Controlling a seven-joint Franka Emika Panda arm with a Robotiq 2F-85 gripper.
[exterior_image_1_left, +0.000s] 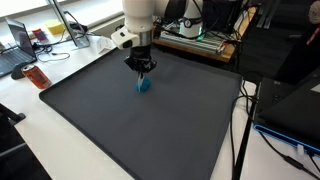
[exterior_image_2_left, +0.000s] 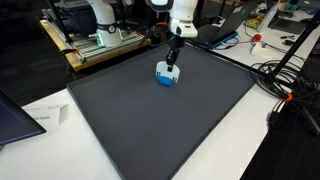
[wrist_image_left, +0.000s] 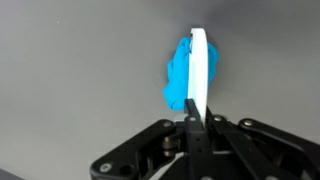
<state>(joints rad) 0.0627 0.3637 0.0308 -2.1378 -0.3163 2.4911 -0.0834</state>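
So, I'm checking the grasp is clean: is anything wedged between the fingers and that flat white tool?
Nothing visible. In the wrist view the fingers are shut directly on the flat white tool. In an exterior view it is low over the dark mat.

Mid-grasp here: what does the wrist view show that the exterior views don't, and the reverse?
Only the wrist view: the black gripper, jaws shut on a thin white tool above a small blue lump.
Only the exterior views: the whole dark grey mat, the white table under it, black cables beside it, and the white arm reaching down.
Both share: the gripper on the object, with the grey mat surface behind it.
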